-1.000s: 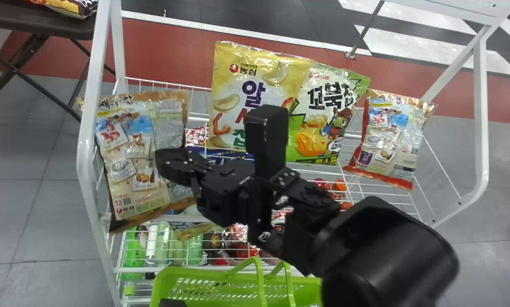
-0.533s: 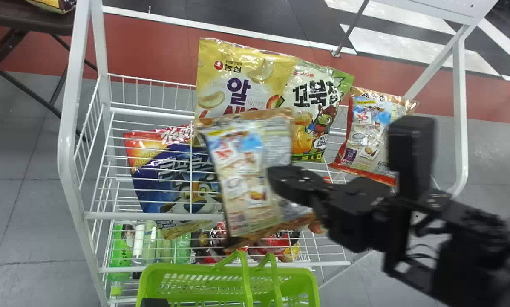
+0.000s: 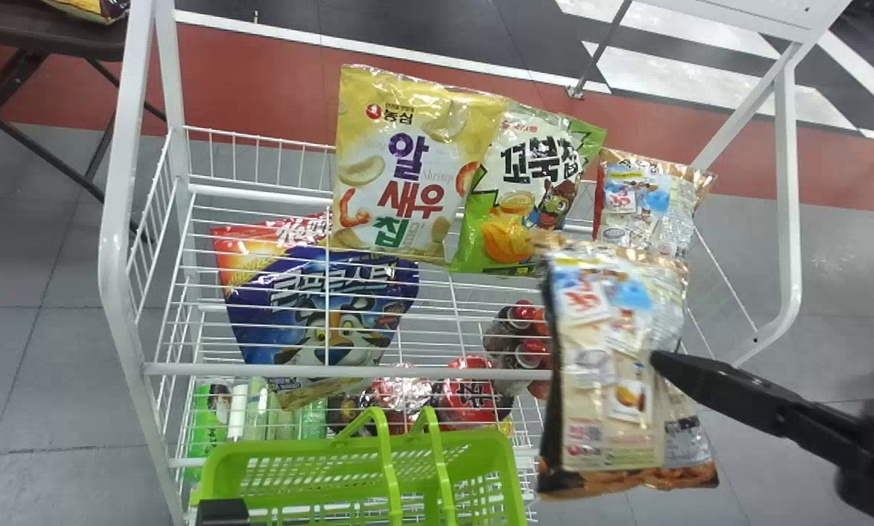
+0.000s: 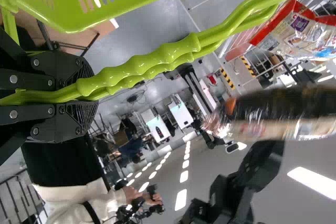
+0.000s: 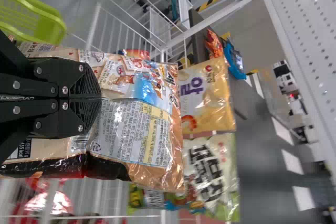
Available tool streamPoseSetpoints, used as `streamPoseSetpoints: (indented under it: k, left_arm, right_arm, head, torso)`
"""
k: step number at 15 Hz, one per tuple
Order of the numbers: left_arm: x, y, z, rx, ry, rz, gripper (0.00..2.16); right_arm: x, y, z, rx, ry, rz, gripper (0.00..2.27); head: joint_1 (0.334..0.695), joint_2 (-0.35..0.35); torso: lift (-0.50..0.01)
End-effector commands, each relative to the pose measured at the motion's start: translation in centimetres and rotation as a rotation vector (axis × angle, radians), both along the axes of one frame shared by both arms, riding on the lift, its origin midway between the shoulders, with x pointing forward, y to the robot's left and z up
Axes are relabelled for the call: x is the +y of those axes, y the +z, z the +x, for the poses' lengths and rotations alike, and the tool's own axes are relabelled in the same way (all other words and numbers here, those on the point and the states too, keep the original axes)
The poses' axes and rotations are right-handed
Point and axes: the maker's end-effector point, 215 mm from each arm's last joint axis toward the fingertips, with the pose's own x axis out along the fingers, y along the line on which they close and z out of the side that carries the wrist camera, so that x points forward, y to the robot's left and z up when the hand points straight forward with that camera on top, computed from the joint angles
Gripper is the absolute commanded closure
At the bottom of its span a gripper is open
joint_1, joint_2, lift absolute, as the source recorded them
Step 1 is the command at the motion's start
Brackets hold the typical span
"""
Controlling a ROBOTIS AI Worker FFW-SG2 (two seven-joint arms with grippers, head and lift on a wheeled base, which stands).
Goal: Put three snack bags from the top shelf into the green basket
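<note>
My right gripper (image 3: 659, 363) is at the right, shut on a tan and brown snack bag (image 3: 601, 431) in front of the shelf, right of the green basket (image 3: 367, 449). In the right wrist view the gripper (image 5: 98, 98) pinches that bag (image 5: 136, 129). Partly seen at the bottom left, beside the basket, is my left gripper (image 3: 221, 510); in the left wrist view this gripper (image 4: 89, 94) is shut on the basket handles (image 4: 157, 64). Along the top shelf stand a yellow bag (image 3: 407, 168), a green-white bag (image 3: 528, 190) and a red-edged bag (image 3: 648, 197), partly covered by the held one.
The white wire rack (image 3: 261, 370) has side posts left and right. Lower down are a blue cereal bag (image 3: 320, 307), dark bottles with red caps (image 3: 520, 336), red packages (image 3: 469, 391) and green bottles (image 3: 207, 420). A dark table (image 3: 50, 33) stands behind at left.
My right arm has carried the tan bag from the rack's left side across to the right and lower in the head view. The basket has risen slightly and shifted left; the head view has also shifted.
</note>
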Motion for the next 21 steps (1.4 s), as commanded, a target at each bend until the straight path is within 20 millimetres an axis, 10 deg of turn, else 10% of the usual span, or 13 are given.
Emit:
streamPoseSetpoints:
  k: [1, 8, 21]
  left_arm:
    - [0.4, 0.0, -0.1, 0.024, -0.009, 0.018, 2.02]
    - [2.0, -0.1, -0.9, 0.087, -0.030, 0.079, 2.02]
    - [2.4, 2.3, -2.2, 0.106, -0.072, 0.104, 2.02]
  right_arm:
    - [-2.3, -1.9, -2.4, 0.090, -0.047, 0.048, 2.24]
    - [1.6, -15.4, -7.4, 0.471, 0.003, 0.172, 2.24]
    - [16.1, -25.5, -6.7, 0.511, 0.287, 0.160, 2.24]
  head:
    - [0.695, -0.350]
    - [0.695, -0.350]
    - [0.695, -0.350]
  torso:
    - [-0.047]
    - [-0.047]
    - [-0.047]
